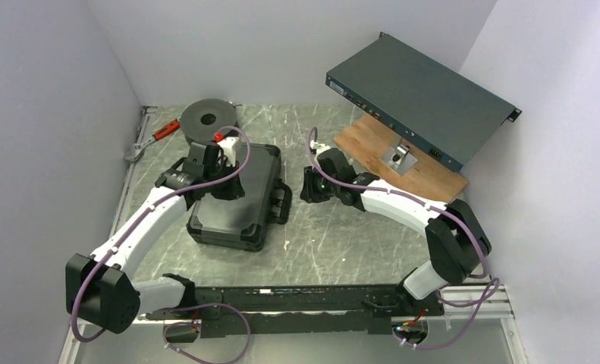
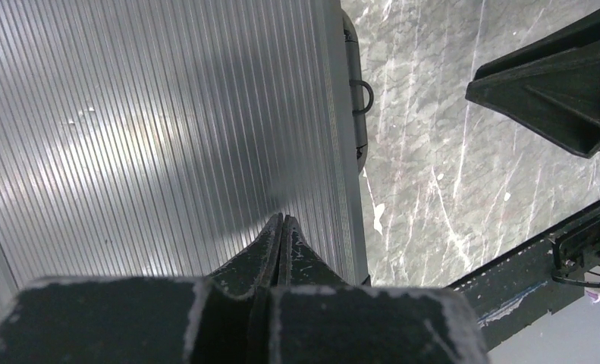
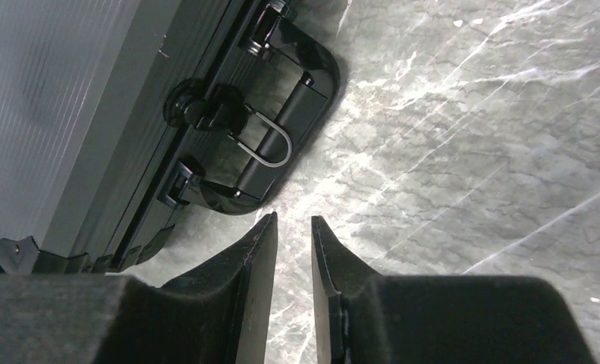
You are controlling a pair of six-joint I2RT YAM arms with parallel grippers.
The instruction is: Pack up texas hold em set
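Briefcase [image 1: 245, 216] closed, under pinched left pincer [image 2: 281, 221], handle [image 3: 298, 114] near right pincer [image 3: 294, 223]

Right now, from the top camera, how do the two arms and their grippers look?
Both the left arm and the right arm have white curved links between bulky black joints, with a purple cable strung along each. The left gripper and right gripper carry black wedge-shaped fingers; the left ones have scuffed, whitish edges.
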